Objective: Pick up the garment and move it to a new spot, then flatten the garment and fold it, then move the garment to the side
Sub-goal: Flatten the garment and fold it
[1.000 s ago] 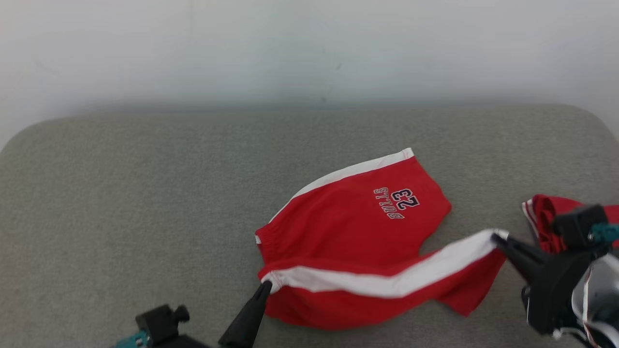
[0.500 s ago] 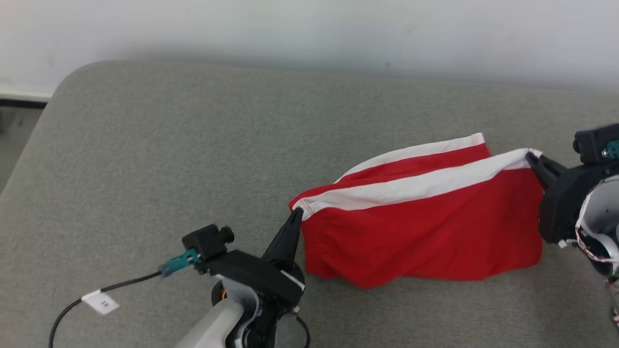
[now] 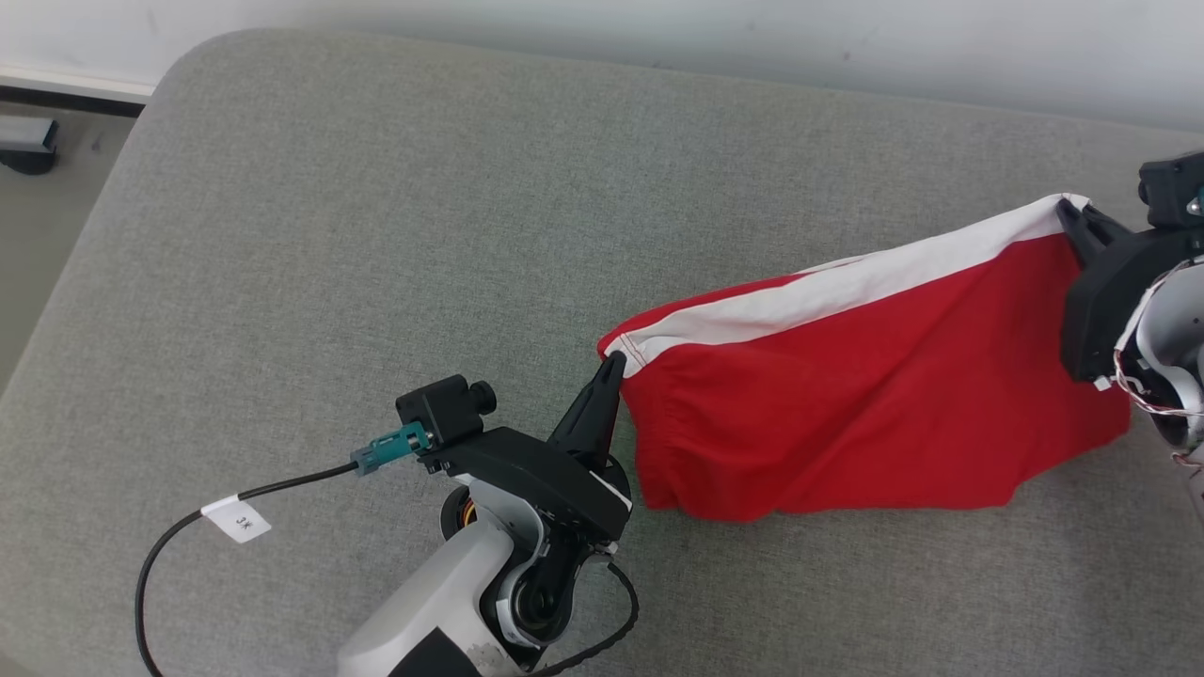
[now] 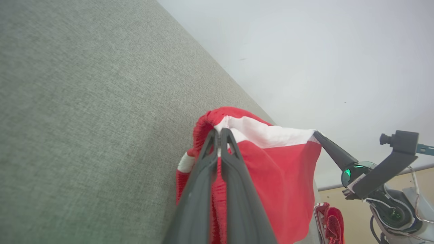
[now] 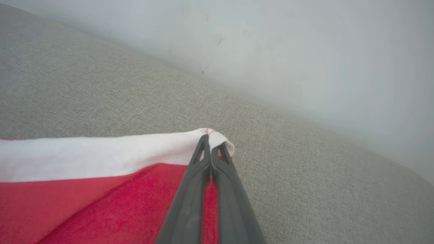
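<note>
Changed: the head camera has swung toward the back-left corner of the grey cushion [image 3: 376,235]. The red garment [image 3: 875,423] now hangs as one taut sheet, with its rear stripe almost hidden.
Left gripper [image 3: 609,369]: fingers pinched together on the waistband end of the white stripe [image 3: 847,287].
Right gripper [image 3: 1068,209]: fingers clamped on the stripe's far end, which is held higher.
Garment: stretched between both grippers over the cushion's right half, its lower edge sagging toward the fabric.
</note>
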